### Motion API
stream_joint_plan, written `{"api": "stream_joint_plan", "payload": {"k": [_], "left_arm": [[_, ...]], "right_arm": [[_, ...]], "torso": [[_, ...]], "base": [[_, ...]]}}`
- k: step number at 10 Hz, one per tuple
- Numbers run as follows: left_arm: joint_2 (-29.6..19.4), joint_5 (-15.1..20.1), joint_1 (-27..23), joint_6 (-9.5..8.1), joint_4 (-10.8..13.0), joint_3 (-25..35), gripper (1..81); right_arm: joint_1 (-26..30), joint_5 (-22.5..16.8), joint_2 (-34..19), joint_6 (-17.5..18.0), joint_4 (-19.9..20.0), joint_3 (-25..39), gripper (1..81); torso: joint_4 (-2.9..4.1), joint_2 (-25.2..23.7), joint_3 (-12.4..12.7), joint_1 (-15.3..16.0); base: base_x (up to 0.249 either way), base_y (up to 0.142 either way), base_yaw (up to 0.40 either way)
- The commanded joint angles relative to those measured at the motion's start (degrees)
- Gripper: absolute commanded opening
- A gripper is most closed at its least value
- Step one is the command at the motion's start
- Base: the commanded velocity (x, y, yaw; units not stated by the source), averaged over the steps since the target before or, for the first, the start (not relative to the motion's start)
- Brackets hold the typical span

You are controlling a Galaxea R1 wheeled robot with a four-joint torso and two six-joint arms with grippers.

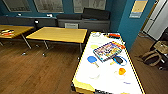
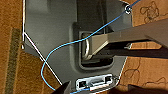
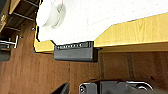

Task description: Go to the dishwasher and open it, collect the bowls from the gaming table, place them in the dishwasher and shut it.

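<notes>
Gaming table (image 1: 82,75) sits right below me, its yellow edge toward open wood floor (image 1: 35,72) on the left. Nearest on its white top I see an orange cup (image 1: 122,71), then a blue paddle (image 1: 92,59), a blue bowl (image 1: 119,60) with a dark inside beside a colourful box (image 1: 107,51); print unreadable. Farther, yellow tables (image 1: 58,34). I can't tell either gripper's state.

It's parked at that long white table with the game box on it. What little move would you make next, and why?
Probably roll a bit further along the gaming table. The blue bowl sits mid-table beside the game box, seemingly far from the near edge, and the right wrist view shows just the table's corner and a white cup.
</notes>
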Motion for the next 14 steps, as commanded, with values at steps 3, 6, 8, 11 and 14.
{"api": "stream_joint_plan", "payload": {"k": [3, 6, 8, 11, 14], "left_arm": [[-0.23, 3.48, -0.43, -0.06, 0.03, 0.26, 81.1], [-0.23, 3.48, -0.61, -0.15, 0.03, 0.26, 81.1], [-0.23, 3.48, -0.61, -0.15, 0.03, 0.26, 81.1], [-0.23, 3.48, -0.69, -0.15, 0.03, 0.26, 81.1], [-0.15, 3.48, -0.78, -0.15, 0.03, 0.26, 81.1]], "right_arm": [[21.81, -20.37, -4.29, 8.31, 4.86, -11.67, 81.1], [26.83, -24.87, -0.97, 10.18, 4.59, -17.30, 81.1], [27.97, -25.49, 2.73, 11.22, 4.51, -21.86, 81.1], [30.78, -27.60, 6.51, 11.50, 4.76, -27.76, 81.1], [34.03, -27.51, 8.19, 14.47, 4.95, -29.27, 81.1]], "torso": [[0.00, 0.05, -0.40, 0.02], [0.00, 0.07, -0.44, 0.05], [0.00, 0.07, -3.71, 0.05], [0.00, 0.09, -7.41, 0.06], [0.00, 0.13, -6.36, 0.09]], "base": [[0.000, 0.000, 0.000], [0.000, 0.000, 0.000], [0.000, 0.000, 0.000], [0.000, 0.000, 0.000], [0.000, 0.000, 0.000]]}}
